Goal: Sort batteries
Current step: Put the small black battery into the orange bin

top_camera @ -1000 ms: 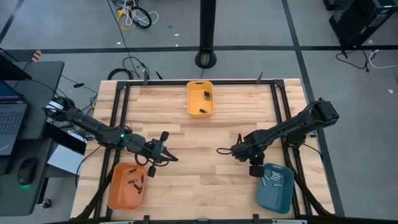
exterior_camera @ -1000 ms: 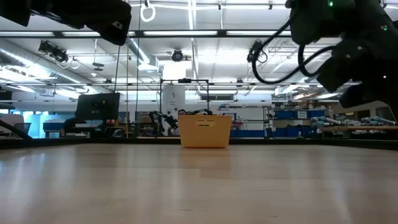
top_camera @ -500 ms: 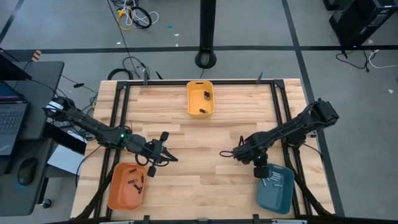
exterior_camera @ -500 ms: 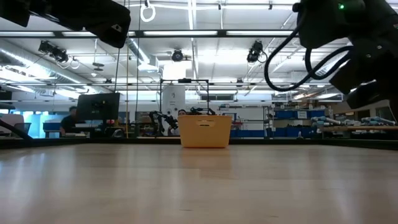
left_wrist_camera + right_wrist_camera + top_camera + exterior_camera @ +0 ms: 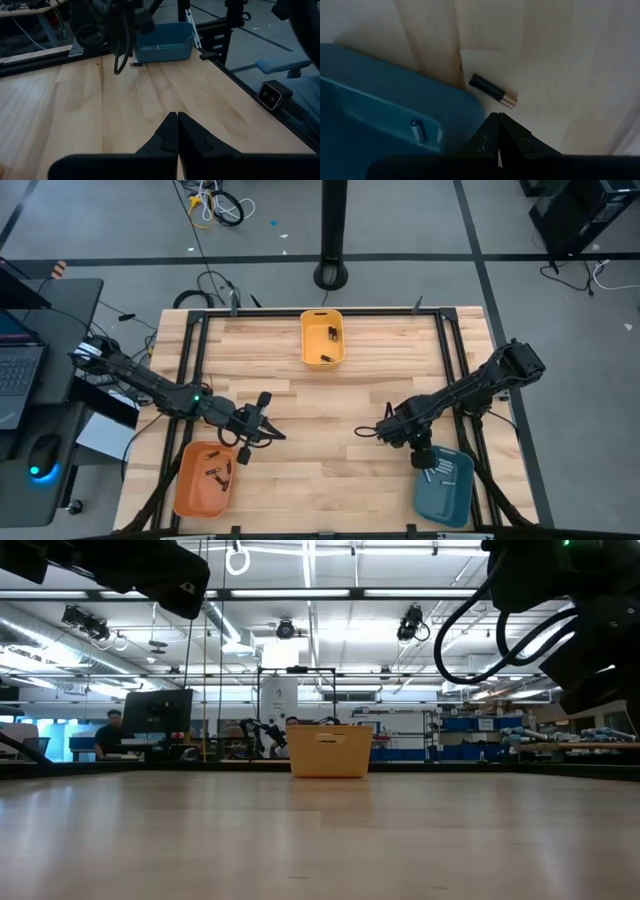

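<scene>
Right gripper (image 5: 498, 116), fingers together, hovers by the blue bin (image 5: 380, 105); a stray battery (image 5: 493, 90) lies just outside it. Left gripper (image 5: 177, 120) also closed. Risk: nudging it away.

A: What is seen of the support surface?

B: A pale wooden table (image 5: 320, 395) of jointed planks, edged by a black metal frame (image 5: 190, 350), is recorded.

A: And directly on it?

B: Three bins are noted: a yellow bin (image 5: 322, 337) at the far edge, centre; an orange bin (image 5: 203, 479) at the near left corner; a blue bin (image 5: 443, 484) at the near right corner. One loose dark battery (image 5: 493, 90) with a copper-coloured end is seen lying flat on the wood just beside the blue bin, apart from its wall.
</scene>
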Controlling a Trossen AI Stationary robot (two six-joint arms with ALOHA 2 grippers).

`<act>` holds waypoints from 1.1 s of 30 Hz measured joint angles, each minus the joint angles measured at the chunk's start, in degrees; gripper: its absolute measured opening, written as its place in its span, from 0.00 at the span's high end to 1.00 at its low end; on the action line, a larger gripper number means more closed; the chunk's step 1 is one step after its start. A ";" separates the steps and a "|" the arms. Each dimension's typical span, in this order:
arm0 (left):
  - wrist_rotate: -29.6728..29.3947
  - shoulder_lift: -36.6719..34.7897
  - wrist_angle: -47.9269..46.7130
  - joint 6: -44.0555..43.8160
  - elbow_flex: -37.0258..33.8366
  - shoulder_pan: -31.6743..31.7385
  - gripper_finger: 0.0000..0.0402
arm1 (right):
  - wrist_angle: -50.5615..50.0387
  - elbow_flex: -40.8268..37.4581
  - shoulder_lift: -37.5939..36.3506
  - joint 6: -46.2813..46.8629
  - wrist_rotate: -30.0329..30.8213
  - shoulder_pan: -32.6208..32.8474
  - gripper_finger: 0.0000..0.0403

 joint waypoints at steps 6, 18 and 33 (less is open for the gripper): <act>0.00 0.00 -0.07 0.15 0.00 0.00 0.99 | 0.18 -0.23 0.00 -3.01 1.17 -0.70 0.97; -0.04 0.00 -0.17 0.15 0.00 0.00 0.99 | 3.30 -5.51 0.02 -9.64 -2.61 -2.86 0.97; -0.08 0.00 -0.02 0.21 0.00 0.00 0.99 | 11.35 -9.06 0.02 -14.33 -3.81 -2.92 0.97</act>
